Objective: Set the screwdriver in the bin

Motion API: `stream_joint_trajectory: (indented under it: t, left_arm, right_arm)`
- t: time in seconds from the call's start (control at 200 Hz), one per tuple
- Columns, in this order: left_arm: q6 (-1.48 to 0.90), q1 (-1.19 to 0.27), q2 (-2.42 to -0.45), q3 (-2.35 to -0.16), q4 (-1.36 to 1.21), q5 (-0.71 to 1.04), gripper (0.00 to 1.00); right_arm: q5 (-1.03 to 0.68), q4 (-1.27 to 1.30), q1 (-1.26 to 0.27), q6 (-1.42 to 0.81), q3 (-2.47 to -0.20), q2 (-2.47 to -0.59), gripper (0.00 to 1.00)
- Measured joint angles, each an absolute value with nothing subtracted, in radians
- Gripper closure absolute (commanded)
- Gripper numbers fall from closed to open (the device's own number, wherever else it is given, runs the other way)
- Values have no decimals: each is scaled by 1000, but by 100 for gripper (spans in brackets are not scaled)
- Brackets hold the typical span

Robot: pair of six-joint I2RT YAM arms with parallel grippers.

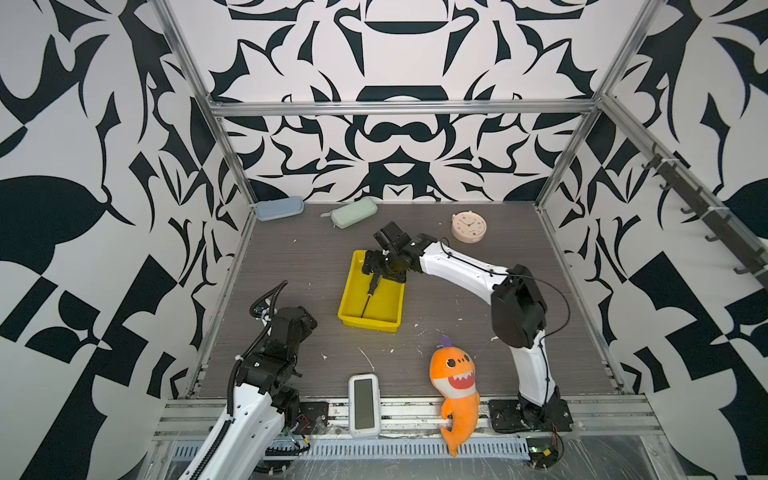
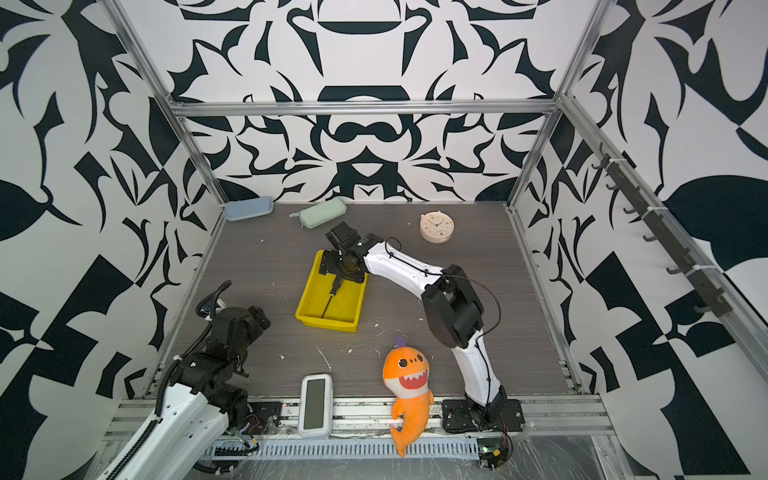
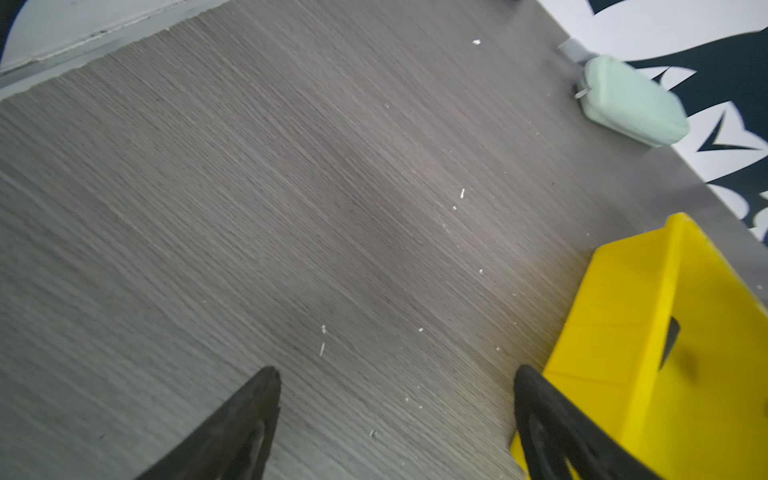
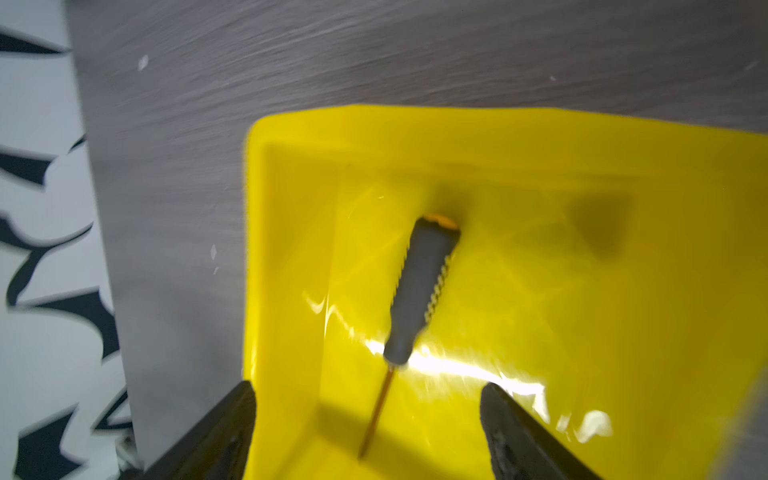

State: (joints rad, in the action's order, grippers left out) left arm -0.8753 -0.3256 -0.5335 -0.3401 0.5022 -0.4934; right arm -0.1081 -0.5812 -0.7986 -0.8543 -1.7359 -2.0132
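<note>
- Right wrist view: right gripper (image 4: 366, 386) jaws spread wide, empty; screwdriver (image 4: 419, 286) lies free in bin (image 4: 415, 124).
- In a top view, screwdriver (image 1: 372, 286) axis runs 12 to 6 o'clock, handle toward right gripper.

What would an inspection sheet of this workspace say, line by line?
Surface: grey wood-grain tabletop, scattered white flecks.
Job's things: screwdriver lies inside the yellow bin.
Clutter: blue case, green case and clock at the far side; shark plush and white screen device at the near edge.
Grippers: right gripper open above the bin, holding nothing; left gripper open, empty, over bare tabletop.
Cables: black cable along the right arm; corrugated conduit on the left arm.
Surroundings: black-and-white patterned walls, aluminium frame, hook rail on the right wall.
</note>
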Motion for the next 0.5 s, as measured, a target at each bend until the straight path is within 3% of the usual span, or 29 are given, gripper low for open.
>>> stream_joint_trajectory:
  t: [0.21, 0.5]
  left_arm:
    - [-866, -326, -567, -346, 485, -431, 2]
    - [-891, -326, -769, -387, 253, -128, 4]
  right_arm:
    - [40, -594, -818, -693, -1534, -1674, 1]
    - [355, -536, -813, -527, -1036, -1216, 1]
